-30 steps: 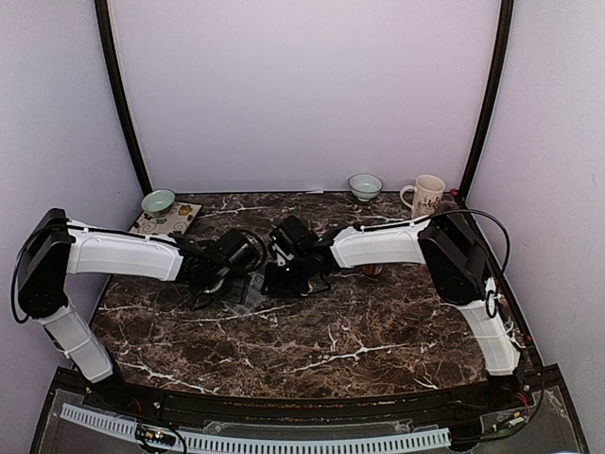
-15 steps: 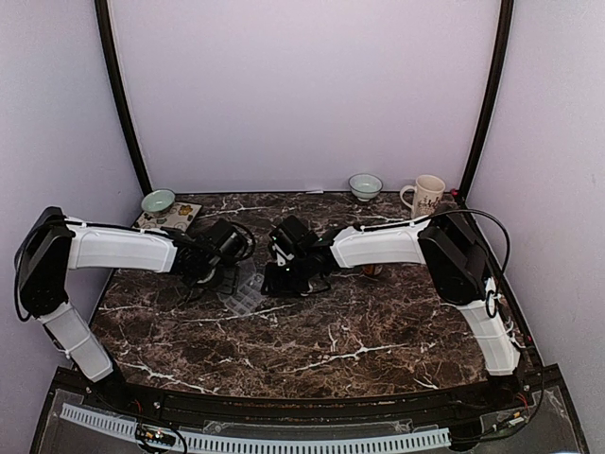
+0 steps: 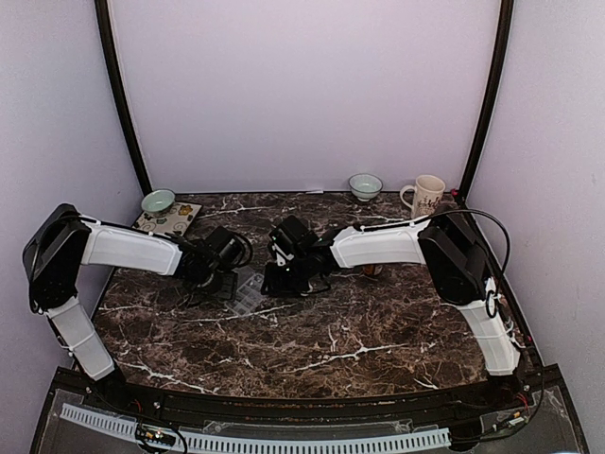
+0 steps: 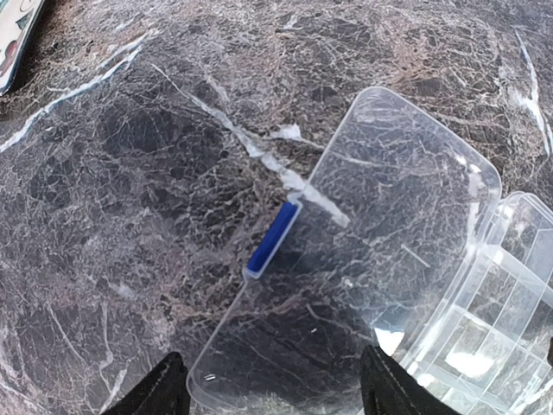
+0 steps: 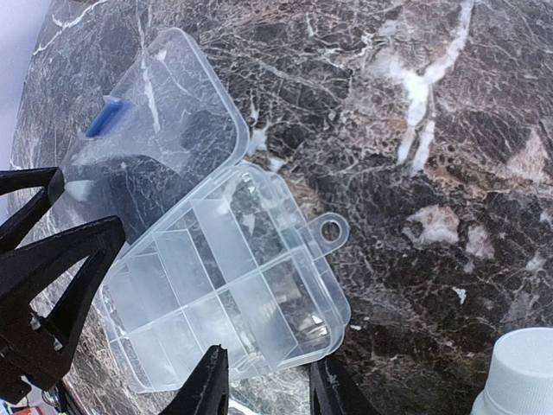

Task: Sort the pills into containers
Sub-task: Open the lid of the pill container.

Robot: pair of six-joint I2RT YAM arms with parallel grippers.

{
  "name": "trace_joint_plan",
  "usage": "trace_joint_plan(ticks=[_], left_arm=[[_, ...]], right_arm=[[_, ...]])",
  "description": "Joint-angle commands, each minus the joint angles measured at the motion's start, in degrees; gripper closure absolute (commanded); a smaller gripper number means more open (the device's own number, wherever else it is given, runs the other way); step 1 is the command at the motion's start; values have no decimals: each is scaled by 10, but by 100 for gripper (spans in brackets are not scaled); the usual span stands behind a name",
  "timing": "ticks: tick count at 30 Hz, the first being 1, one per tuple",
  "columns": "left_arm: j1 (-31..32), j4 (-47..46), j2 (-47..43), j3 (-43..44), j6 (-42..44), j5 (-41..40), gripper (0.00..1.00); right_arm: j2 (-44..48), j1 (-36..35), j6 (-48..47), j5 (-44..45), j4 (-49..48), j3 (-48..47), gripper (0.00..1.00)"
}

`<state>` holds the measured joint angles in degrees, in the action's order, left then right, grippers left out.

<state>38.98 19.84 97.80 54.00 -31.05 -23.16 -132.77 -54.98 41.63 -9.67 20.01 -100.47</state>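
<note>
The containers are one clear organizer box (image 5: 216,294) with empty compartments, lying mid-table (image 3: 248,288). Its hinged lid (image 4: 380,225) lies open flat on the marble, with a blue latch (image 4: 272,235) at its edge. My left gripper (image 4: 276,393) is open above the lid's near end, its fingertips on either side of it and touching nothing; in the top view it (image 3: 227,272) sits left of the box. My right gripper (image 5: 270,389) is part open at the box's near corner, and sits right of the box (image 3: 279,277) in the top view. No pills are in view.
A white-capped bottle (image 5: 518,372) stands just right of the box, under the right forearm (image 3: 373,269). Two small bowls (image 3: 158,200) (image 3: 365,185) and a mug (image 3: 427,195) stand along the back edge. A patterned tile (image 3: 165,219) lies at back left.
My left arm has moved slightly left and down, and is still over the lid's near end. The right arm has held still.
</note>
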Motion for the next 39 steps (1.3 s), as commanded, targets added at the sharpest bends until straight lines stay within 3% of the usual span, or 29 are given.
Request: trace_joint_plan(ticks=[1, 19, 28, 39], left_arm=[[-12, 0, 11, -16, 11, 13, 31], [-20, -43, 56, -11, 55, 69, 33], [-27, -66, 70, 4, 128, 89, 35], [-33, -56, 56, 18, 159, 74, 35]], right_arm=[[-26, 4, -15, 42, 48, 21, 69], [5, -9, -9, 52, 39, 64, 68], [45, -11, -29, 91, 50, 76, 53], [79, -10, -51, 117, 46, 86, 46]])
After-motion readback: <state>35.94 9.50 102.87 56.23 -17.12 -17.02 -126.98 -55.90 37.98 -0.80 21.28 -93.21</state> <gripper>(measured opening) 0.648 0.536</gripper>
